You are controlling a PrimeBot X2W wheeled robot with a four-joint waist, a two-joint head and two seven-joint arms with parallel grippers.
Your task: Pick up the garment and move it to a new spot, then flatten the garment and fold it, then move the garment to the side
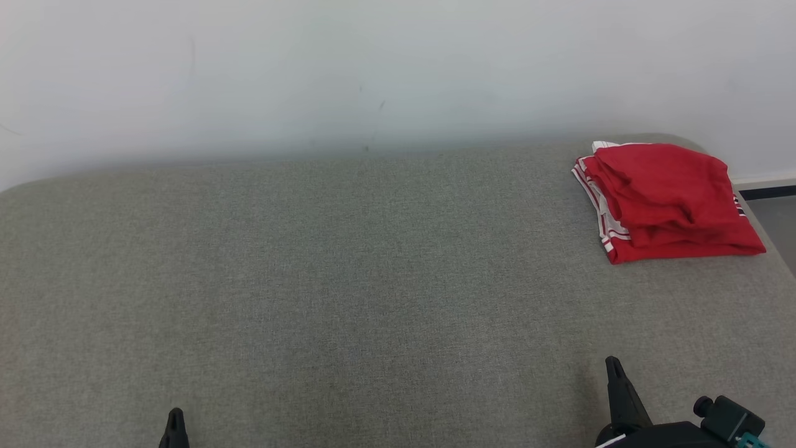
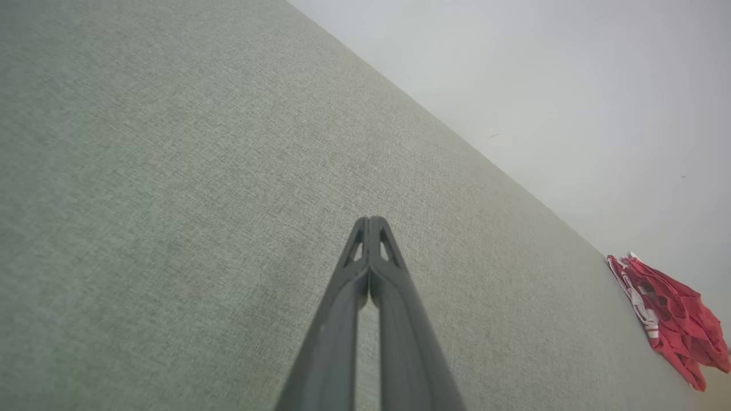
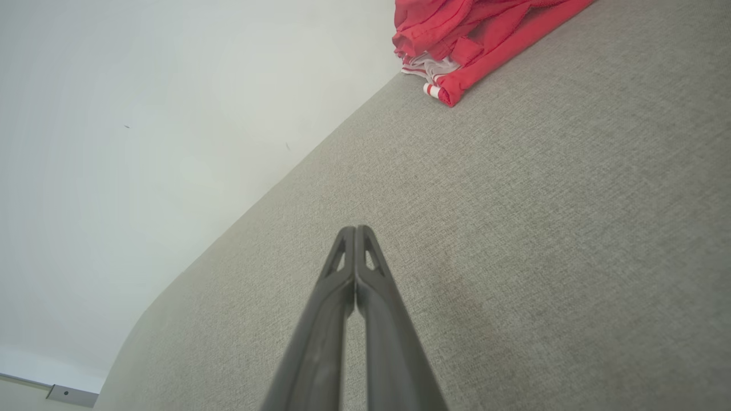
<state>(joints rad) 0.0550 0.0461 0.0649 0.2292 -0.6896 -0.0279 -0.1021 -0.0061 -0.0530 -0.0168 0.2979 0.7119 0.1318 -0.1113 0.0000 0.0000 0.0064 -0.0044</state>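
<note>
Lower left: left gripper (image 1: 175,428), jaws shut tip to tip and empty. Checked in the left wrist view: fingers (image 2: 342,319) pressed together at the ends, with only a thin slit lower down. Poised over the bare grey upholstered surface (image 1: 348,261), well apart from any cloth.

Centre: grey weave running up to the white wall (image 1: 373,74).

Far right, at the back corner of the surface near the wall: garment (image 1: 668,199), red with white striped trim. Lying as a compact layered stack, edges roughly squared, top layer a little rumpled. Touched by neither gripper.

Lower right: right gripper (image 1: 614,370), jaws likewise closed on nothing, pointing up the surface. Garment well ahead and slightly to its right.

Step in hand, as a judgement: the last one. Folded and set off to the side, by the look of the stack; taken as all but complete.

Next move, as a judgement: little beyond keeping both arms clear of the stack. If squaring up is wanted: long forward reach with the right arm, jaws opened first, low approach to the near hem, light pinch through all layers. Risk otherwise of dragging the folds apart or nudging the stack over the far edge.
</note>
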